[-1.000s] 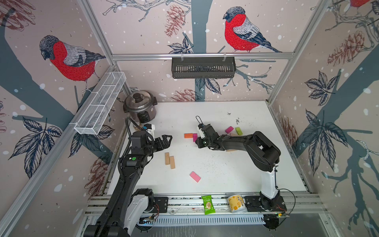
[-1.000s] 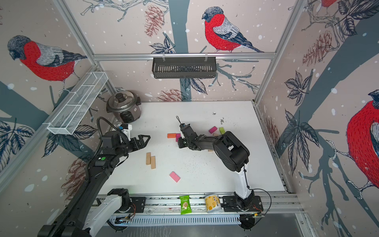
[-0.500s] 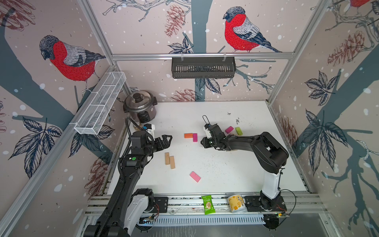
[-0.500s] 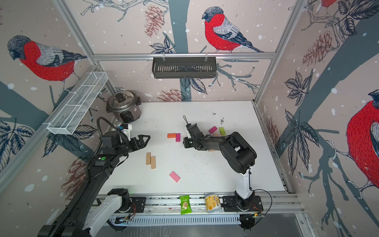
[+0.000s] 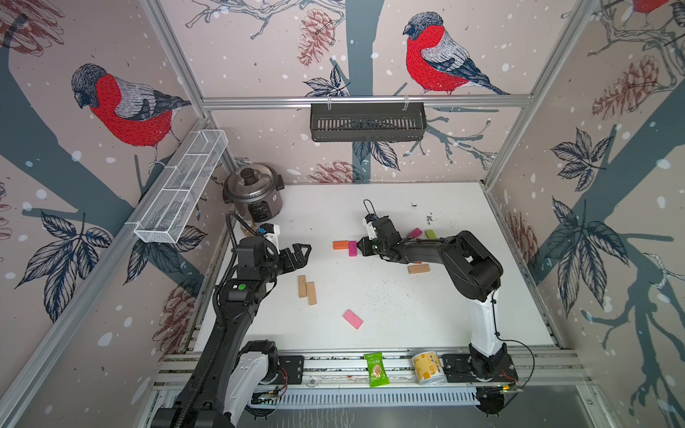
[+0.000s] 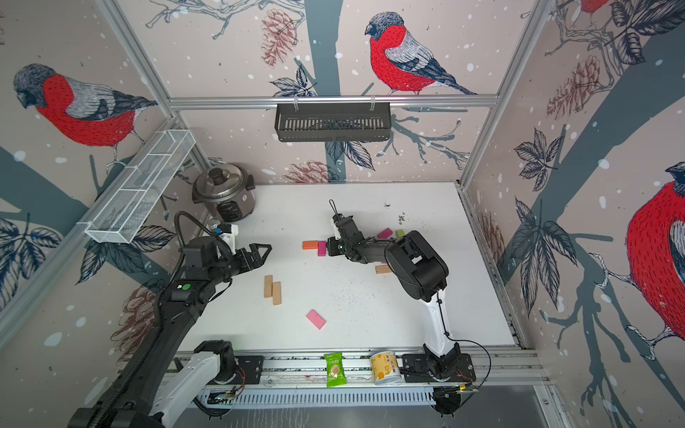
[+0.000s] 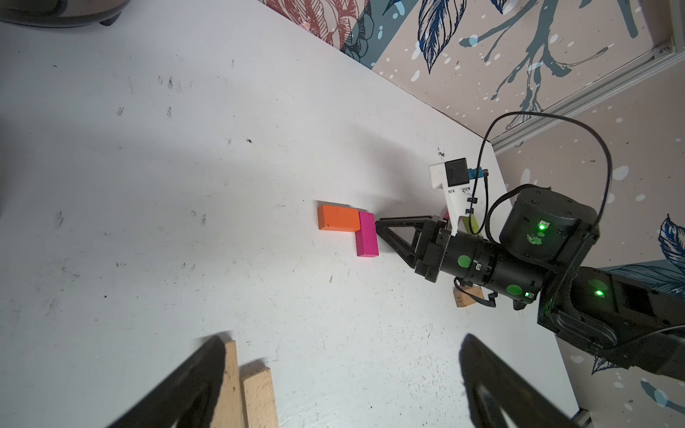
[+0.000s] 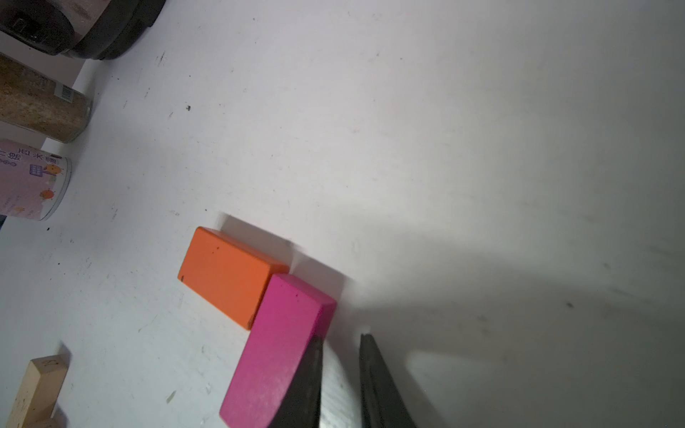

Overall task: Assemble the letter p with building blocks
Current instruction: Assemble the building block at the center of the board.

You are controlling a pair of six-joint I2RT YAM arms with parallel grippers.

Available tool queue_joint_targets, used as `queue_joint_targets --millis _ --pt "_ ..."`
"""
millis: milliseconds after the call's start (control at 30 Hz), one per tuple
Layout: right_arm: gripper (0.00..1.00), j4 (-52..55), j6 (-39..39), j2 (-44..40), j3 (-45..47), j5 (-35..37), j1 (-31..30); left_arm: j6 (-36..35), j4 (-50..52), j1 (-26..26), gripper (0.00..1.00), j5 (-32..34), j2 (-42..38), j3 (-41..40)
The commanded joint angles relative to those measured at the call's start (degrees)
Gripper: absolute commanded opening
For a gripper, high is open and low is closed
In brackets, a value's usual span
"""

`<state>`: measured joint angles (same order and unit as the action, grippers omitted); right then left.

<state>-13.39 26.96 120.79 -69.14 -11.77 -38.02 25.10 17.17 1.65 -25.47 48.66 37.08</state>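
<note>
Backing off over the last second, my right gripper (image 8: 341,336) now sits low just beside the magenta block (image 8: 274,344). Its jaws are nearly together with nothing between them, and 1 finger (image 8: 309,370) touches the block's long outer edge. That block lies flat on the table, its other long side against the end of the orange block (image 8: 226,272), so the 2 form a corner. My left gripper (image 5: 302,255) hangs spread wide and empty near the 2 wood bars (image 5: 302,286).

I judge this to be the squaring-up of the letter's first corner, with most of the p unbuilt. The light pink block (image 5: 352,319) and the rest lie well apart. Next I need only a slight sideways nudge, soft enough not to shift the orange piece. Then I lift clear and fetch another block.
</note>
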Motion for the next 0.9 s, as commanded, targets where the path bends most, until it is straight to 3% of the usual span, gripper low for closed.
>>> queue_joint_targets --millis 0,600,867 --pt "0.22 11.7 -0.7 1.8 -0.4 1.3 -0.3 -0.4 -1.9 0.0 0.97 -0.8 0.1 -0.1" --pt "0.21 11.3 0.6 -0.1 1.7 2.9 0.0 -0.4 -1.8 0.0 0.97 -0.6 0.2 0.0" --pt "0.23 9.5 -0.1 -3.7 2.6 -1.4 1.0 0.7 -0.5 0.0 0.97 2.7 0.9 0.3"
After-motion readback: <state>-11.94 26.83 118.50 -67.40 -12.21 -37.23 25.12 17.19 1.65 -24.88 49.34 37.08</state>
